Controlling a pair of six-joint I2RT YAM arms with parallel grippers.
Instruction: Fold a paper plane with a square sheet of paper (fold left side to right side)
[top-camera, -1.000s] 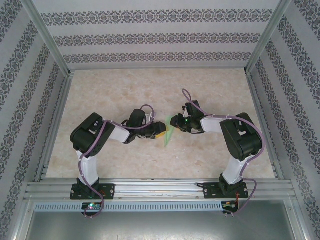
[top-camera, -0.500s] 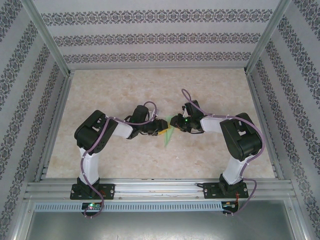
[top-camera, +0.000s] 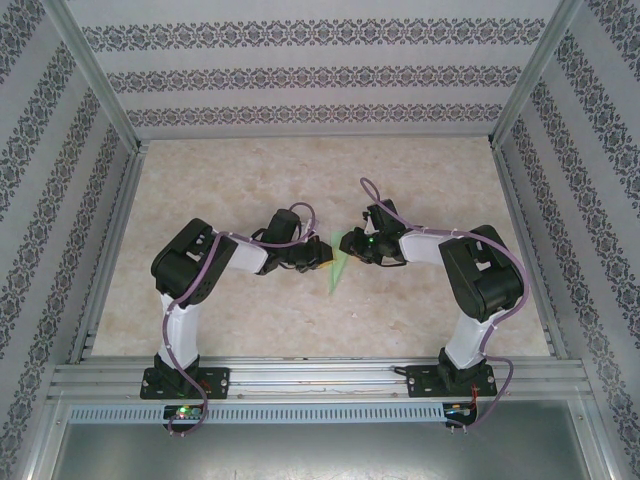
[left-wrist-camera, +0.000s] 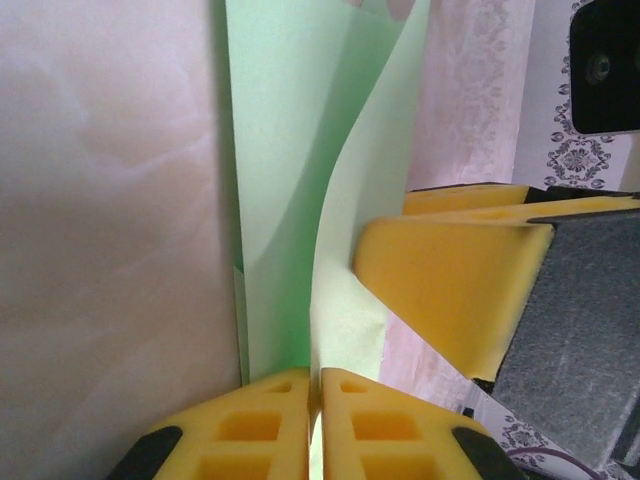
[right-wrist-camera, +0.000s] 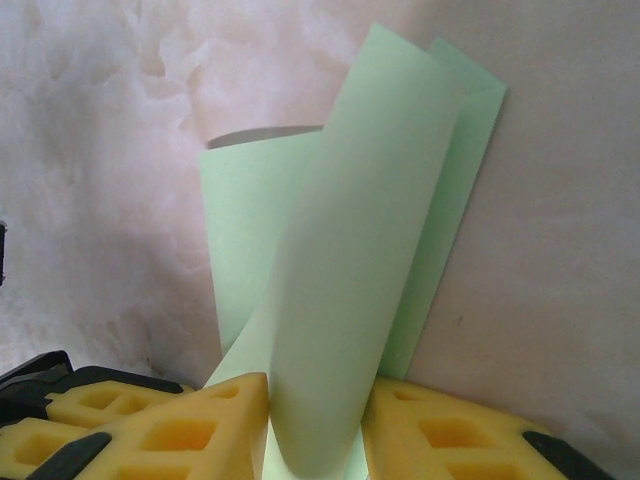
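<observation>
Left wrist cam: my left gripper (left-wrist-camera: 315, 385) has just gone from half open to pinched shut on the green sheet of paper (left-wrist-camera: 285, 180). The sheet is mid-table (top-camera: 250, 170) between both arms. The right gripper (right-wrist-camera: 318, 400) is set narrow around the curled flap, so I reckon the left-to-right fold is ready to crease.

Marbled table (top-camera: 420, 170), patterned walls (top-camera: 300, 75)

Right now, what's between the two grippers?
The folded green paper lies between the left gripper and the right gripper, with both pinching it. This shows most clearly in the top view.
</observation>
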